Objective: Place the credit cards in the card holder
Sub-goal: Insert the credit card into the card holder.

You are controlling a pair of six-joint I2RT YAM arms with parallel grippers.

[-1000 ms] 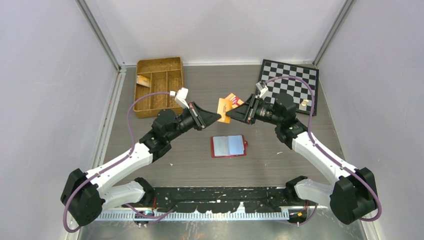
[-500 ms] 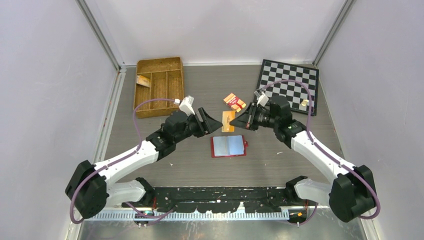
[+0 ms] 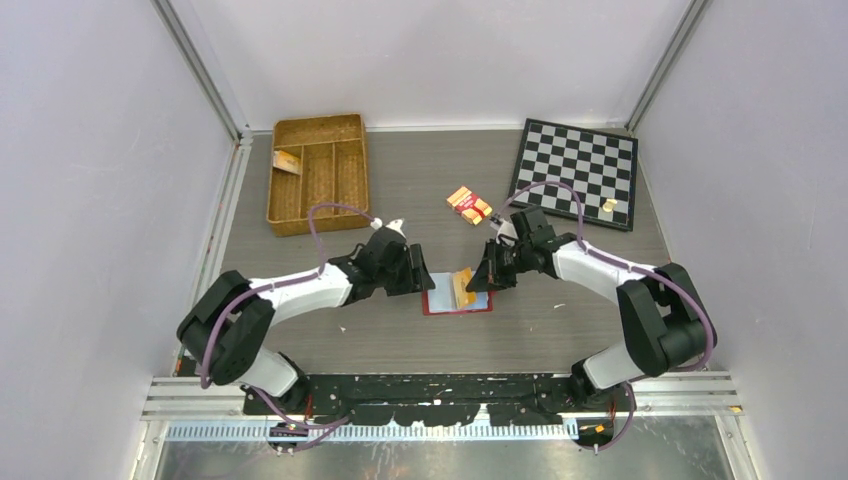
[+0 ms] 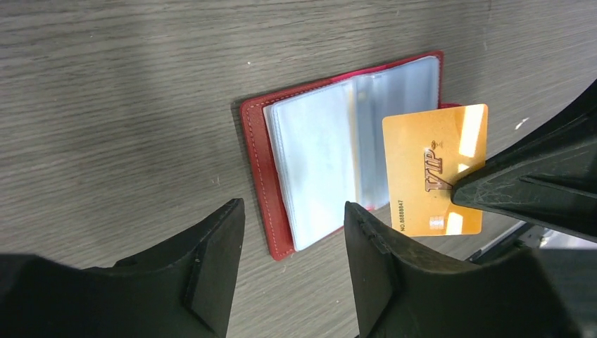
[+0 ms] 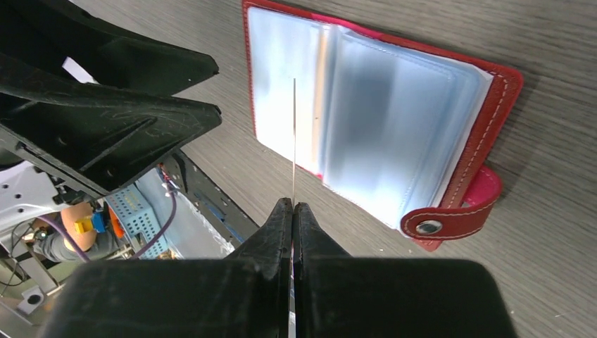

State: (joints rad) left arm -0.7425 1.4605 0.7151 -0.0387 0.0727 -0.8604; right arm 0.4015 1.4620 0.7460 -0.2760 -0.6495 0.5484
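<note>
So here's what worries me. The right gripper [image 5: 293, 204] is clamped shut on a gold VIP card [image 4: 435, 169], pinching just one edge, and the card stands on edge over the open card holder [image 3: 445, 303] mid-table. I can't tell if its lower edge touches the plastic sleeves [image 4: 317, 162] yet.

With a grip that small, the card could easily pivot between the pads the moment it meets any resistance. The sleeves look floppy and stacked like pages, so I reckon the card could slip between two of them instead of into a pocket mouth, or just buckle the top one.

Bigger issue: the holder lies loose on the table. The left gripper [image 4: 292, 211] hangs right at its edge with the jaws apart and nothing between them, so nothing pins the holder down. Any sideways push would probably skate the whole thing along, snap tab [image 5: 450, 211] and all.

Containers:
- I can't spot a card in any sleeve, though the plastic is too hazy to be sure.
- The wicker divided tray [image 3: 320, 120] far left has one small tan thing [image 3: 287, 160] in a far compartment, and that's all I can make out in it.
- The orange-and-red banded pack [image 3: 468, 204] sits on the table beyond the holder.
</note>
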